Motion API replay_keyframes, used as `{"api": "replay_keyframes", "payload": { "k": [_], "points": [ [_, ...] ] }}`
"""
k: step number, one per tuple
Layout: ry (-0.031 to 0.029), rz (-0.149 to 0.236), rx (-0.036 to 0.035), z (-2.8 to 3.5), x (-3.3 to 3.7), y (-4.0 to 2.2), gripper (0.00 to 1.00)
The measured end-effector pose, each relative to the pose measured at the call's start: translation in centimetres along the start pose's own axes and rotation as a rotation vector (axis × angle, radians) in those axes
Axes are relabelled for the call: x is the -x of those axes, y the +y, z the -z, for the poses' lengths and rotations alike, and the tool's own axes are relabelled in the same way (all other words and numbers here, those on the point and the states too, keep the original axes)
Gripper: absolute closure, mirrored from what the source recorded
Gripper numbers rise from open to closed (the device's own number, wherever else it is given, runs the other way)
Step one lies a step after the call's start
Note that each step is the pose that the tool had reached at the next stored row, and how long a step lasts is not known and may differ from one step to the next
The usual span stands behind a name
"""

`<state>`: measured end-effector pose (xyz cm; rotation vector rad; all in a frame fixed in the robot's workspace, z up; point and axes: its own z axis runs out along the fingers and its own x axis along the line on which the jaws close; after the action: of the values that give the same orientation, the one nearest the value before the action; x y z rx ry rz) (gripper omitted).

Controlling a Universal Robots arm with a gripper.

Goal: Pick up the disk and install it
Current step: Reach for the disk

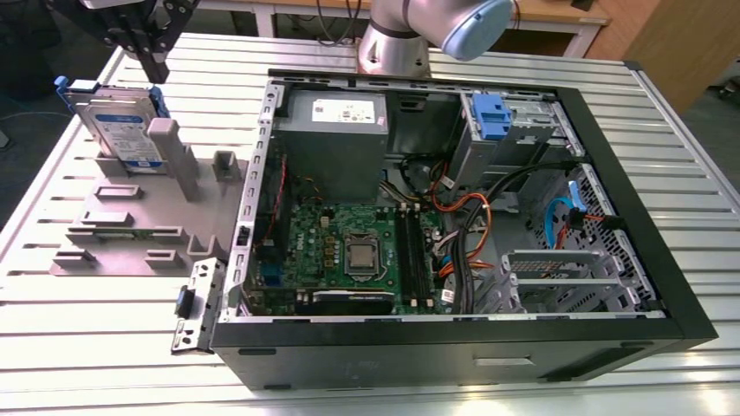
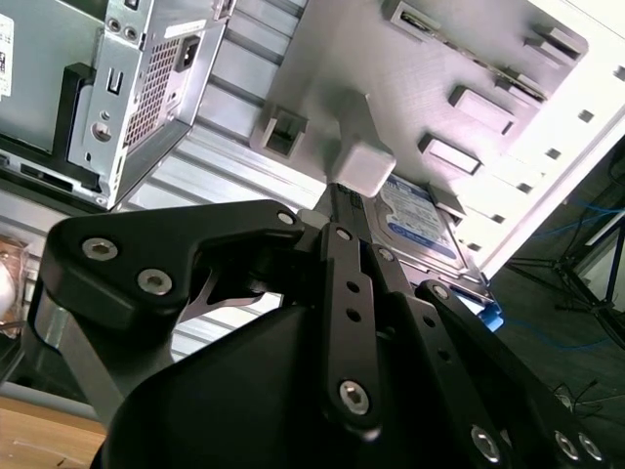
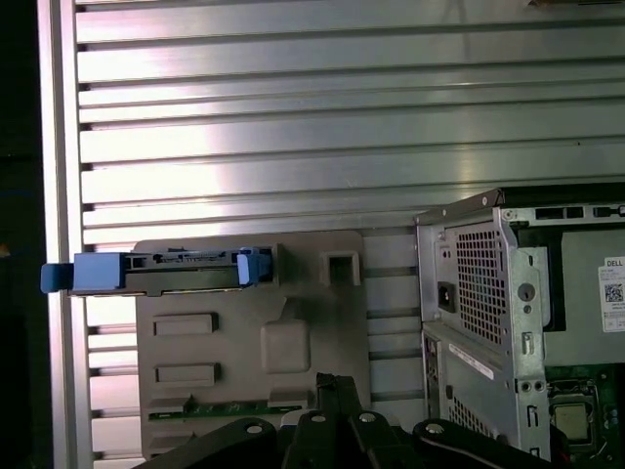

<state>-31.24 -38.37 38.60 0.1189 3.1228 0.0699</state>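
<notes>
The disk [image 1: 116,126] is a silver drive with a white-and-blue label in a blue carrier frame. It stands on edge in a slot of the grey fixture [image 1: 127,230] at the exterior view's left. In the first wrist view the disk [image 3: 156,273] shows edge-on, and in the second wrist view the disk [image 2: 422,221] shows its labelled face behind a grey post. My gripper [image 1: 154,71] hangs above the fixture, just beyond the disk's top edge and apart from it. Its fingers [image 3: 337,383] are shut and hold nothing.
An open computer case [image 1: 647,260] lies on the slatted metal table [image 1: 69,347], with the motherboard, cables, a grey power supply [image 1: 335,130] and a blue latch [image 1: 491,117] at the drive bay. The arm's base [image 1: 399,39] stands behind the case.
</notes>
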Motion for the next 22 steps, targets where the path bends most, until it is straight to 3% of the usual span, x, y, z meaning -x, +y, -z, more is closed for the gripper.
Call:
{"api": "replay_keyframes", "payload": {
  "k": [22],
  "points": [
    [0.0000,0.000,0.0000,0.01,-0.75,-0.05,0.89]
  ]
}}
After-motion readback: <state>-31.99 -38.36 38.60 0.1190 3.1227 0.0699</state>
